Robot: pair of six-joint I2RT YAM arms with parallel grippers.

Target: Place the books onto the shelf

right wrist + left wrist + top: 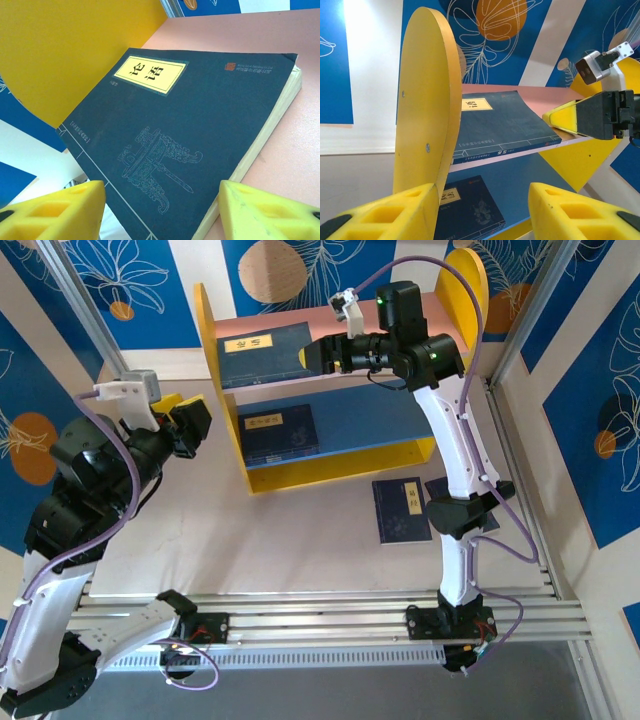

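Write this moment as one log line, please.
shelf: upper book on pink board, lower book on blue board; table: book not shelved; right gripper: open, at upper book; left gripper: open, empty

The left arm (100,465), made of white links and black joints, sits folded at the near left. Its elbow is raised and its forearm angles up and to the right. The left tool (195,420) points rightward, its yellow foam-padded fingers (385,217) standing apart with nothing between them. The right arm (450,440) rises from its base at the near right, bends at a black elbow and stretches its white forearm toward the far side. There its black wrist turns left and lies about level. The right tool (318,355) points leftward, its wedge-shaped yellow pads (270,212) parted and gripping nothing.
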